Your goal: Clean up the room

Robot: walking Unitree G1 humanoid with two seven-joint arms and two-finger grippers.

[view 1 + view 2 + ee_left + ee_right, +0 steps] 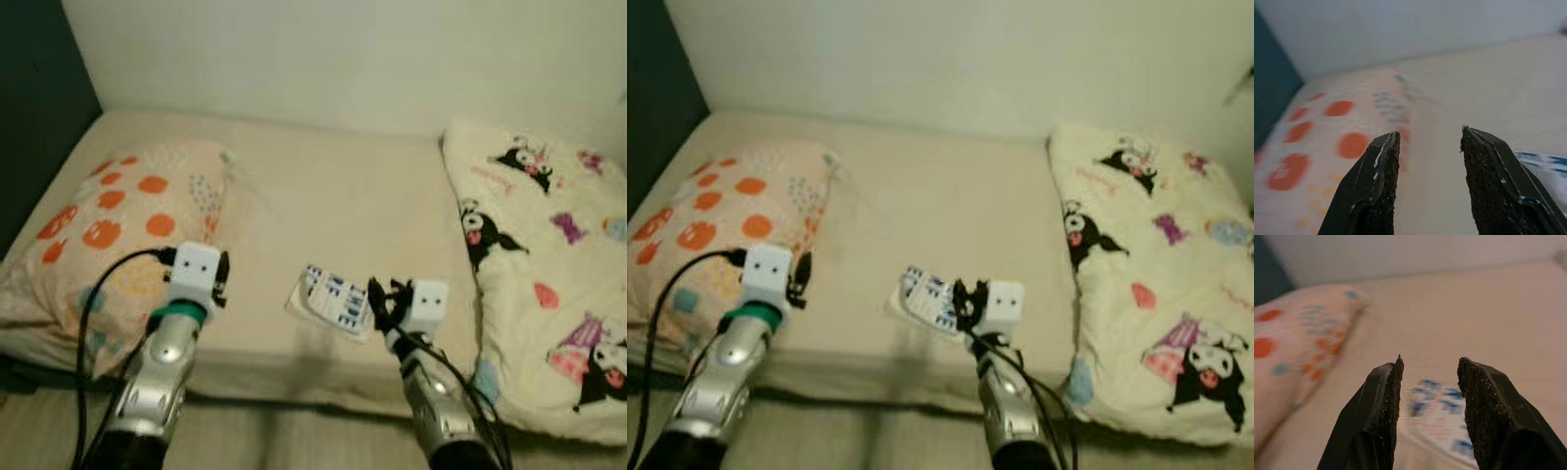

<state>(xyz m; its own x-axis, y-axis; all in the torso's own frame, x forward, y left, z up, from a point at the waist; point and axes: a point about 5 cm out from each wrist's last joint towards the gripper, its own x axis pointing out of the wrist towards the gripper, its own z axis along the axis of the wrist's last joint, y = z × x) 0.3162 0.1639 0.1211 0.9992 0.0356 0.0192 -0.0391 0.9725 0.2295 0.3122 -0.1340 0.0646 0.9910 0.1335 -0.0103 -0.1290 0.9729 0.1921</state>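
Both silver arms rise from the near edge of the bed (pixel 323 206), and the right gripper (pixel 380 300) is the one at work. Its black fingers (pixel 1382 396) are spread, with nothing between them, and they point at a small white packet with blue print (pixel 333 297) that lies flat on the beige sheet close to the bed's near edge, about midway along it. In the right wrist view the packet (pixel 1435 416) sits just beyond the fingertips, in line with the gap; whether a tip already touches it I cannot tell.

The left gripper (pixel 221 275) hovers by the near corner of the orange-spotted pillow (pixel 118 220) at the bed's left side, its fingers (pixel 1371 181) also apart and empty. A cartoon-print quilt (pixel 549 255) is heaped along the right side.

My reading is that the step in hand is the reach for the packet as loose clutter. The next move calls for easing the right gripper forward and down until the fingers straddle one edge, then closing; the packet looks thin and lies flat on soft bedding, so a shallow, angled pinch seems wise.
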